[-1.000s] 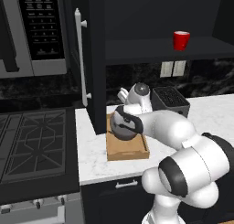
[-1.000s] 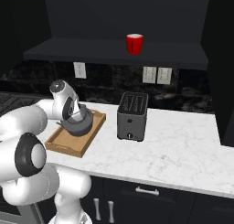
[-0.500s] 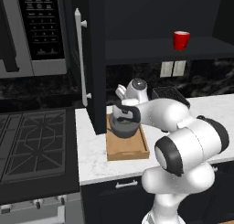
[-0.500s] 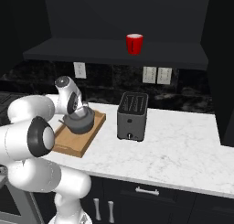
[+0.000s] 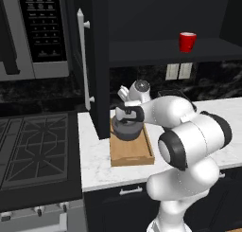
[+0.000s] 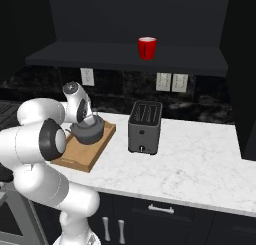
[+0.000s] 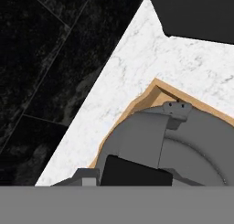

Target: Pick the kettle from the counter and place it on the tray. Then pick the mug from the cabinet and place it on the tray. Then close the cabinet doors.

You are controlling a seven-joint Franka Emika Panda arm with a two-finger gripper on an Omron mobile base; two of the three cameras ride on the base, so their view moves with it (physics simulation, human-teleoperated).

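The kettle (image 5: 126, 128) is seen at the centre of the left base view, seated on the far end of the tray (image 5: 132, 155), which lies on the desk (image 5: 97, 165) beside the open cabinet door (image 5: 97, 60). The fingers (image 5: 129, 115) are held at the kettle's arched handle, partly closed around it, so the kettle is judged to be gripped and not yet released; in the hand view the handle (image 7: 161, 141) is seen directly ahead of the fingertips, above the tray's corner. The first step is therefore judged nearly done, with only the release outstanding. The mug (image 5: 187, 41) is seen in the upper right of the left base view, standing on the shelf of the cabinet (image 5: 165, 51), untouched; its transfer to the tray and the closing of the doors are left. One kettle, one tray and one mug are counted; one door with its silver bar handle (image 5: 84, 60) is clearly seen, and whether a second stands open cannot be told. One toaster (image 6: 145, 127) is counted at the centre of the right base view, and one microwave (image 5: 35, 32) in the upper left of the left base view.
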